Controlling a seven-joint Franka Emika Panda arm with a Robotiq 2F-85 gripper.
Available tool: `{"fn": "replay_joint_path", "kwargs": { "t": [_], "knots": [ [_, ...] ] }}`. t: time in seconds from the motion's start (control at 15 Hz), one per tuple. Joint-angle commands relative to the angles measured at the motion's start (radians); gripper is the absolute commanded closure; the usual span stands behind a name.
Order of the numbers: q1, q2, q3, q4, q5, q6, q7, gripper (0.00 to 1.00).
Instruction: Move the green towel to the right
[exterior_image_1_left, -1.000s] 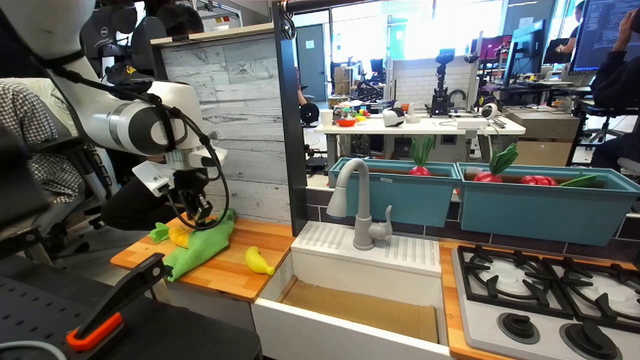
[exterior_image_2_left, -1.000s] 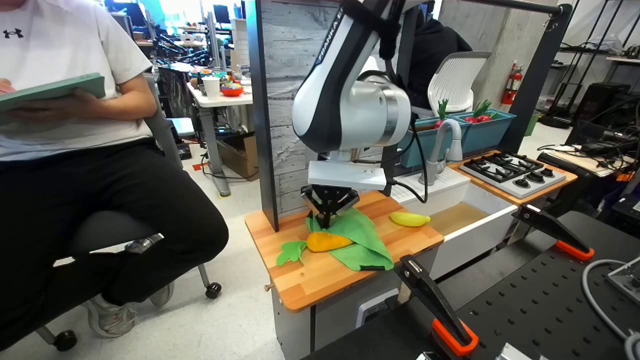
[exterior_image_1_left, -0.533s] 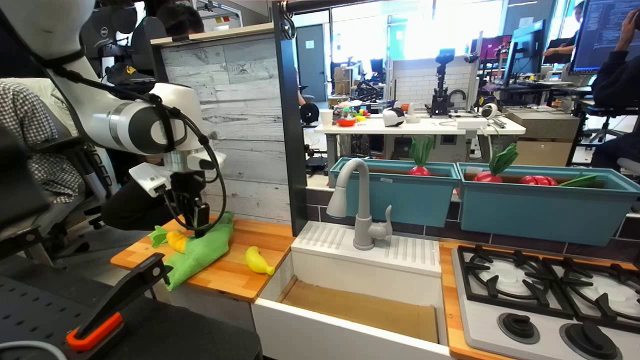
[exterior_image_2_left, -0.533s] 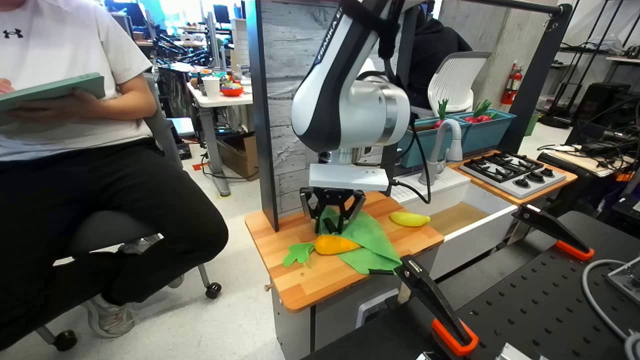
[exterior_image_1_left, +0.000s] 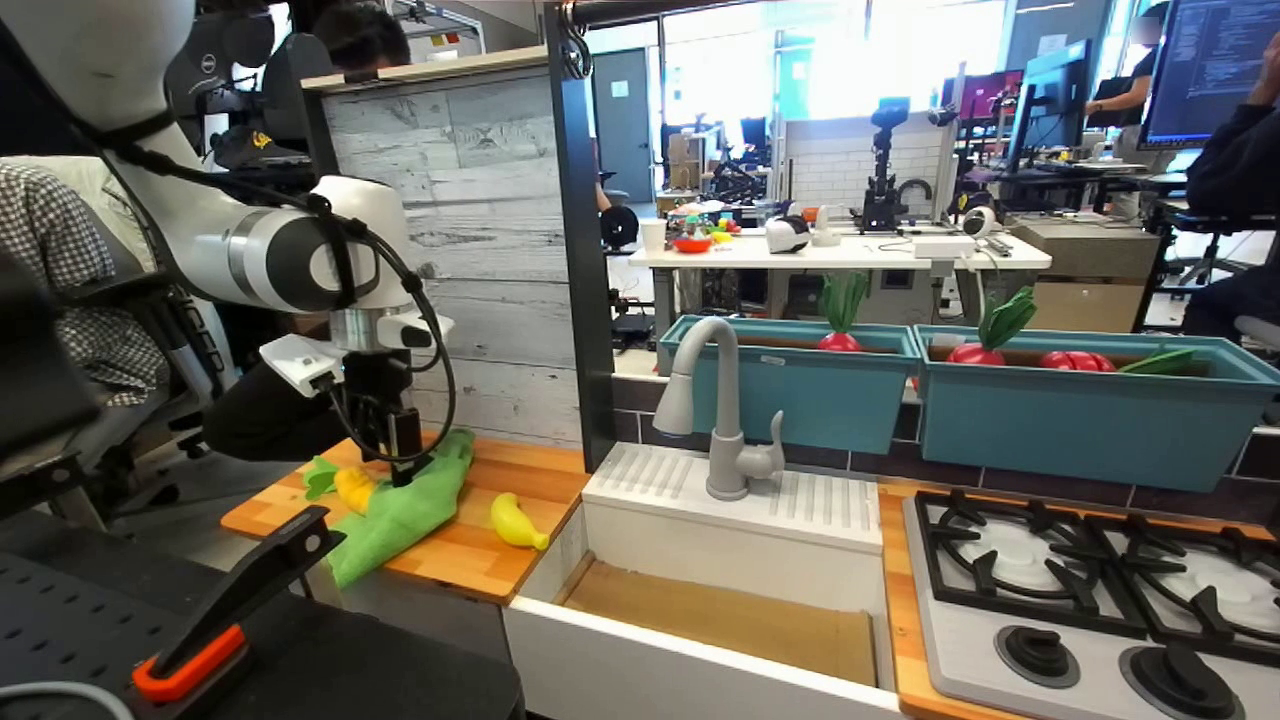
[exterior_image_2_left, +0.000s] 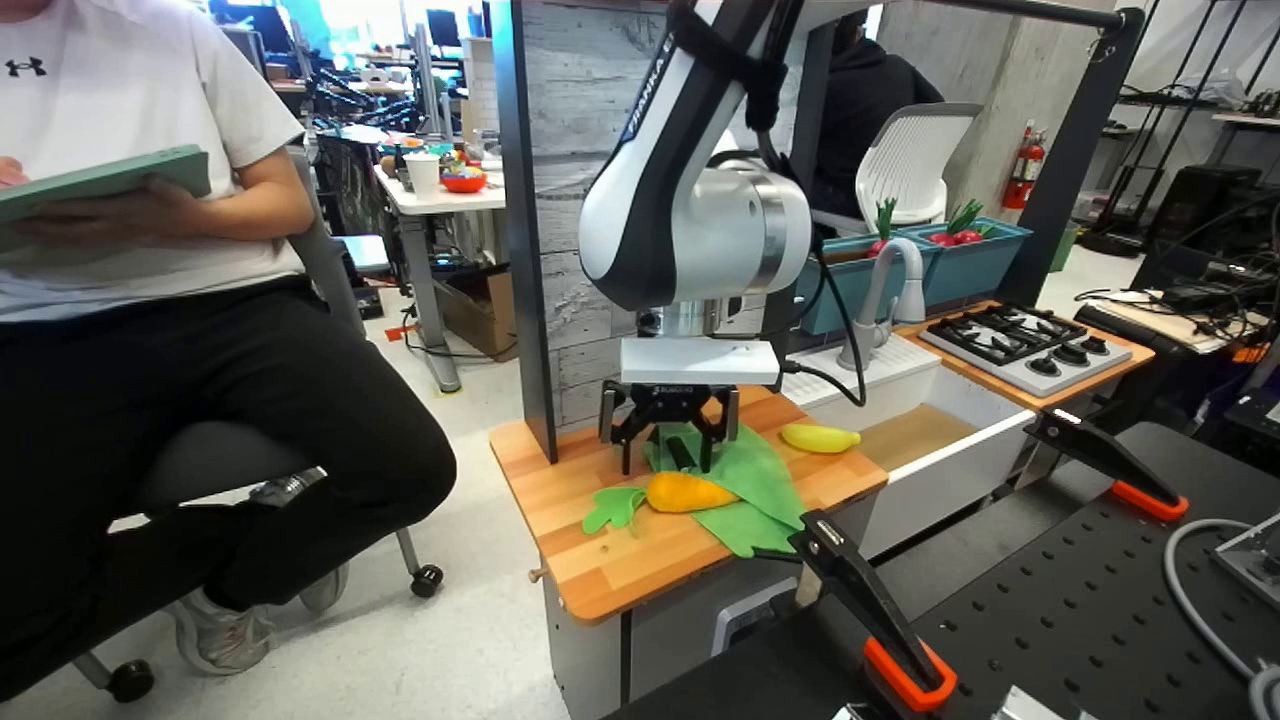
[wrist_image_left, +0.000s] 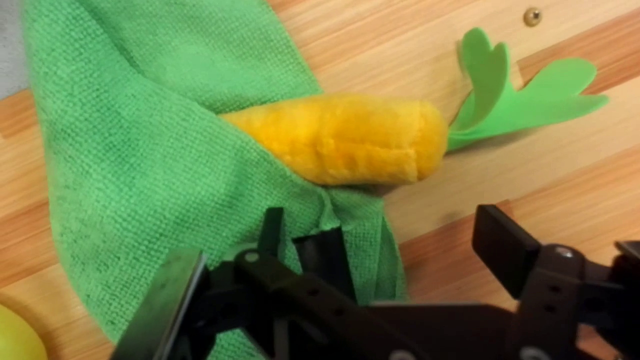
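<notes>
Spread over the wooden board, the green towel (exterior_image_1_left: 410, 510) lies partly folded, and one corner reaches past the board's edge by the clamp. A plush orange carrot (exterior_image_2_left: 688, 493) with a green leafy top lies half under the towel's fold, as the wrist view shows. My gripper (wrist_image_left: 385, 225) stands open, low over the towel's side edge. One finger (wrist_image_left: 272, 232) is over the cloth, the other over bare wood. Between them a black strip (wrist_image_left: 322, 250) on the towel shows, not gripped. Whether the fingertips touch the towel, I cannot tell.
A yellow banana (exterior_image_1_left: 515, 522) lies on the wooden board (exterior_image_2_left: 600, 580), on the sink's side of the towel. The white sink (exterior_image_1_left: 690, 660) with its grey faucet (exterior_image_1_left: 727, 430) adjoins the board. A black clamp (exterior_image_2_left: 850, 580) stands by the front edge; a wood-pattern panel (exterior_image_1_left: 470, 250) rises behind.
My gripper's fingers have spread from shut to wide apart. In the exterior views the towel and carrot have shifted a little toward the board's front edge, and the arm has moved slightly with them.
</notes>
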Motion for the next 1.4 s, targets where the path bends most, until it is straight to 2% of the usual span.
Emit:
{"fn": "replay_joint_path", "kwargs": {
  "t": [0.0, 0.47, 0.6, 1.33],
  "knots": [
    [0.022, 0.03, -0.025, 0.052, 0.001, -0.037, 0.002, 0.37],
    [0.025, 0.034, -0.033, 0.063, 0.0, -0.032, 0.005, 0.9],
    [0.028, 0.033, -0.035, 0.066, 0.0, -0.032, 0.008, 1.0],
    [0.074, -0.048, -0.06, 0.057, -0.011, -0.008, 0.025, 0.99]
  ]
}}
